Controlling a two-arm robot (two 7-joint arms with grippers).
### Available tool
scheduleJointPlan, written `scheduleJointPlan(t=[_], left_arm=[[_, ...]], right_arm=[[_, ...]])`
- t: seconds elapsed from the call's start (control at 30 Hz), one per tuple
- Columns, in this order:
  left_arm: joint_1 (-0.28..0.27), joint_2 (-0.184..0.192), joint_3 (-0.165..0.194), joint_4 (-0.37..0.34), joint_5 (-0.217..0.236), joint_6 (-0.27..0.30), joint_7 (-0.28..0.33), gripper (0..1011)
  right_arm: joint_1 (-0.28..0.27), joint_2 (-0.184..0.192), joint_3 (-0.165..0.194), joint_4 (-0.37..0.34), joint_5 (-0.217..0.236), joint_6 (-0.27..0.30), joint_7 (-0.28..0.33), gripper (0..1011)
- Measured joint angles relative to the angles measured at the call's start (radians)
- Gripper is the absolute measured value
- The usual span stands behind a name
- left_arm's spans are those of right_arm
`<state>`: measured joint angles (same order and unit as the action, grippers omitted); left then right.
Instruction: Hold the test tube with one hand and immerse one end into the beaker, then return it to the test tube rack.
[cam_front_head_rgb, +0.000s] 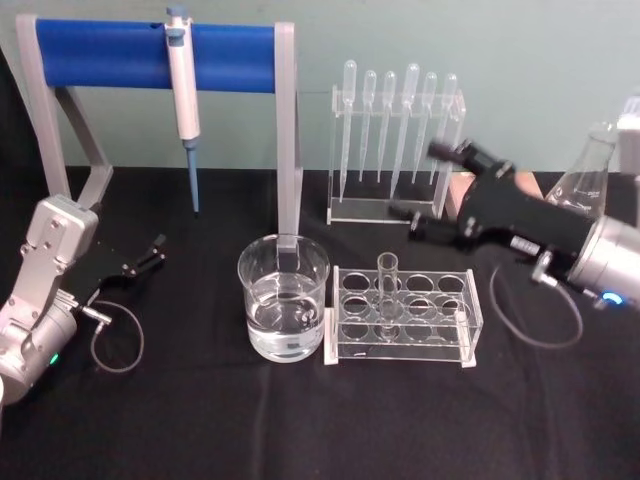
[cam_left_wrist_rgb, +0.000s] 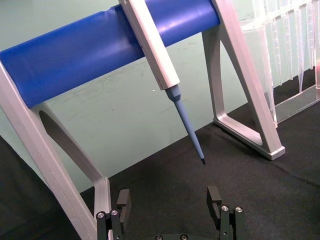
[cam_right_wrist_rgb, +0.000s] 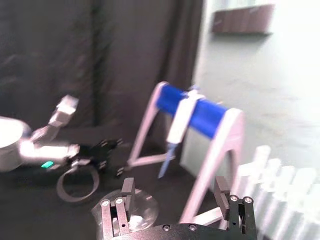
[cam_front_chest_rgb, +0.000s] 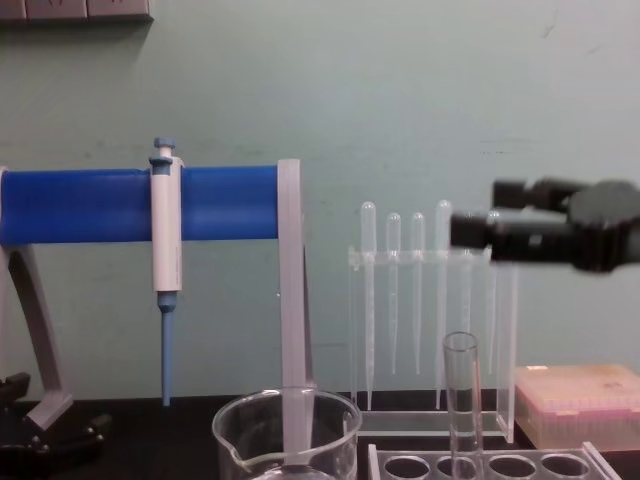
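Black table (cam_front_head_rgb: 200, 420): pipette rack (cam_front_head_rgb: 395, 150) behind test tube (cam_front_head_rgb: 387, 290), beaker (cam_front_head_rgb: 283, 297) beside.

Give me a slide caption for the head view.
Test tube upright in its rack beside the beaker; right tool open above, left tool idle.

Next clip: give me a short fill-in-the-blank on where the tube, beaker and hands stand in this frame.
1. The test tube stands upright in the clear ____.
2. The beaker beside the rack holds clear ____.
3. The right hand, fingers open, hovers in front of the stand of plastic ____.
4. The left hand, open and holding ____, sits low on the robot's left.

Missing words: rack; liquid; pipettes; nothing
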<state>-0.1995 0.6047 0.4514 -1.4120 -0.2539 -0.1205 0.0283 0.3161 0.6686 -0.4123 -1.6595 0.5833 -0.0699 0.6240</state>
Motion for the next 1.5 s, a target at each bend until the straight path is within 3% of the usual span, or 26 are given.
scheduleJointPlan(t=[0.13,0.17,0.3,0.5,0.67,0.7,0.83,1.07,1.5], left_arm=[[0.0,0.0,0.0,0.0,0.0,0.0,0.0,1000],[0.0,0.0,0.0,0.0,0.0,0.0,0.0,1000],[0.0,0.0,0.0,0.0,0.0,0.0,0.0,1000],[0.0,0.0,0.0,0.0,0.0,0.0,0.0,1000],[0.0,0.0,0.0,0.0,0.0,0.0,0.0,1000],[0.0,0.0,0.0,0.0,0.0,0.0,0.0,1000],[0.0,0.0,0.0,0.0,0.0,0.0,0.0,1000],[0.0,0.0,0.0,0.0,0.0,0.0,0.0,1000],[0.0,0.0,0.0,0.0,0.0,0.0,0.0,1000]], right_arm=[[-0.05,-0.013,0.054,-0.033,-0.006,-0.002,-0.101,1002],[-0.05,-0.013,0.054,-0.033,-0.006,-0.002,-0.101,1002],[-0.136,-0.05,0.134,-0.049,-0.037,-0.01,-0.273,1003],[-0.21,-0.099,0.194,-0.05,-0.092,-0.026,-0.435,1003],[-0.263,-0.157,0.233,-0.046,-0.204,-0.038,-0.612,1003],[-0.263,-0.157,0.233,-0.046,-0.204,-0.038,-0.612,1003],[-0.288,-0.202,0.25,-0.043,-0.286,-0.014,-0.739,1003],[-0.3,-0.248,0.258,-0.018,-0.329,0.016,-0.794,1003],[-0.301,-0.271,0.267,0.0,-0.346,0.047,-0.775,1003]])
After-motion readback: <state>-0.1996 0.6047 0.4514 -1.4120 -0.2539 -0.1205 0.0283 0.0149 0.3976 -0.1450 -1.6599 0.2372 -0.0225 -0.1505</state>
